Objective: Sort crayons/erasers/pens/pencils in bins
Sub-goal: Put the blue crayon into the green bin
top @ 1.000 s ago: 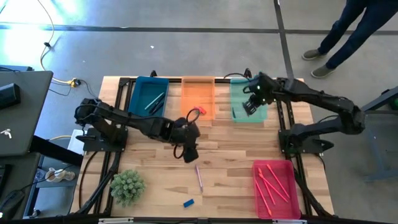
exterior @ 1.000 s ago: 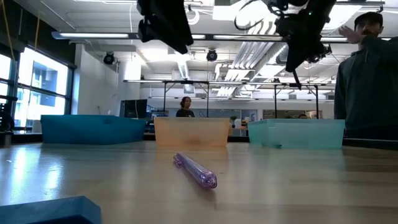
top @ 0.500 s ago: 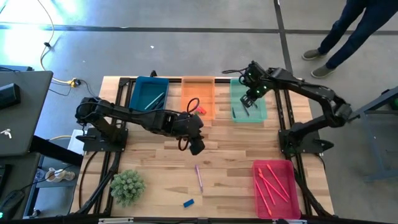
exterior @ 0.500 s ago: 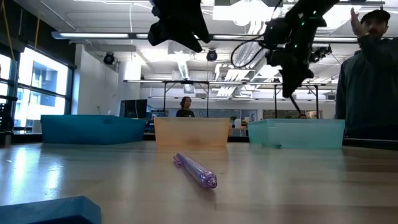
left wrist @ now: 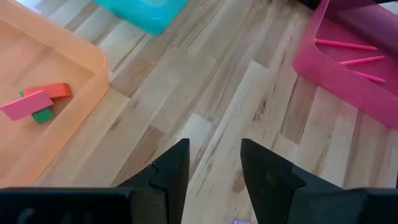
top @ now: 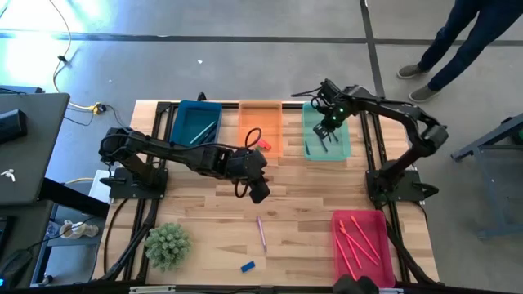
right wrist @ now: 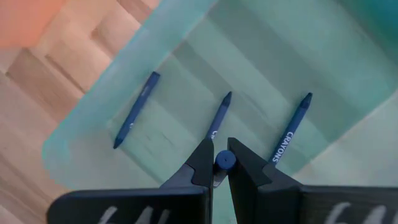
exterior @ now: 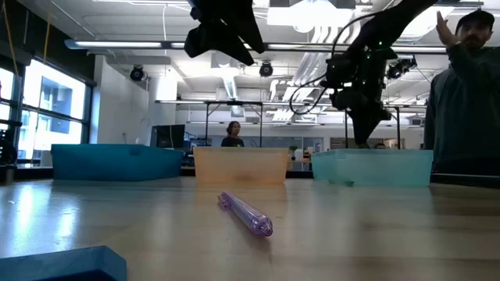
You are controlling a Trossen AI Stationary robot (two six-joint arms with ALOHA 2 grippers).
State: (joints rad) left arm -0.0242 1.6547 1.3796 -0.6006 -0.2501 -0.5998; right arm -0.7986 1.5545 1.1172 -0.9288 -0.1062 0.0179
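Note:
My right gripper (top: 325, 135) (right wrist: 221, 160) hangs over the teal-green bin (top: 328, 152), shut on a blue crayon (right wrist: 224, 160); in the low view it (exterior: 362, 139) stands just above the bin's rim. Three blue crayons (right wrist: 219, 116) lie flat on that bin's floor. My left gripper (top: 258, 193) (left wrist: 214, 169) is open and holds nothing, above the table's middle. A purple pen (top: 261, 233) (exterior: 247, 213) and a blue eraser (top: 248, 266) lie on the wood nearer the front. Pink, red and green erasers (left wrist: 38, 102) lie in the orange bin (top: 260, 110). My right gripper pinches the blue crayon between its two fingertips; the wrist view shows only the crayon's round end (right wrist: 224, 160), seen end on. The fingers point steeply down from above the teal-green bin. The crayon is clear of the bin's floor.
The blue bin (top: 185, 112) with sticks stands far left, the pink-red bin (top: 338, 263) with pink sticks near right. A green plant ball (top: 167, 245) sits near left. A person (exterior: 465, 86) stands beyond the table's far right corner.
My right gripper has come down over the teal-green bin, still shut on the crayon, and tipped to point more steeply downward. My left gripper has shifted a little toward the table's right edge and rolled, then kept still.

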